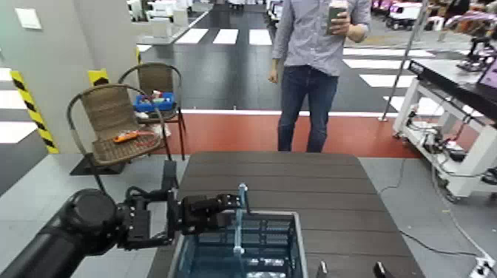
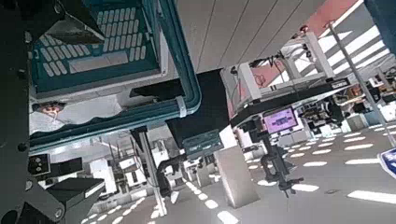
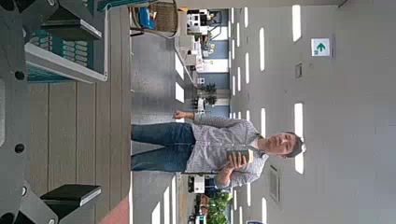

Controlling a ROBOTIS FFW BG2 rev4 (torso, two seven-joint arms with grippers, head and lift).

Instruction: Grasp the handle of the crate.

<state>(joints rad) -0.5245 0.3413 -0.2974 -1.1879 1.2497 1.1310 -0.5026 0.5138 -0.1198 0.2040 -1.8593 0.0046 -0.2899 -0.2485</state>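
Left gripper (image 1: 235, 204): at the near-left part of the counter, arm reaching in from the robot's left, black fingers level with the upper part of the handle; still wide open, just closing on the bar.
Left gripper, wrist view: the handle's curved bar (image 2: 140, 117) bends through the middle of the view, black finger parts at the left edge, lattice wall of the crate (image 2: 103, 42) above it.
Handle (image 1: 239, 222): thin light blue-grey bar, standing upright over the crate's middle, seen edge-on as a narrow strip.
Crate (image 1: 299, 236): dark teal lattice walls, light grey rim, sits at the near edge of the counter, left of centre; cut off by the bottom of the head view.
Right gripper (image 1: 351, 269): low at the near-right of the counter, only two dark fingertips showing, set apart, holding nothing; well apart from the crate.
Right wrist view: corner of the crate (image 3: 56, 51) on the slatted counter (image 3: 93, 131), fingers (image 3: 70, 194) clear of it.
Counter (image 1: 333, 185): dark brown wooden slats.
Person (image 1: 314, 66): standing beyond the far edge of the counter, grey shirt, blue jeans, cup in a raised hand (face not described).
Wicker chairs (image 1: 111, 122): two, on the floor far left of the counter; small blue bin (image 1: 154, 101) on the farther one.
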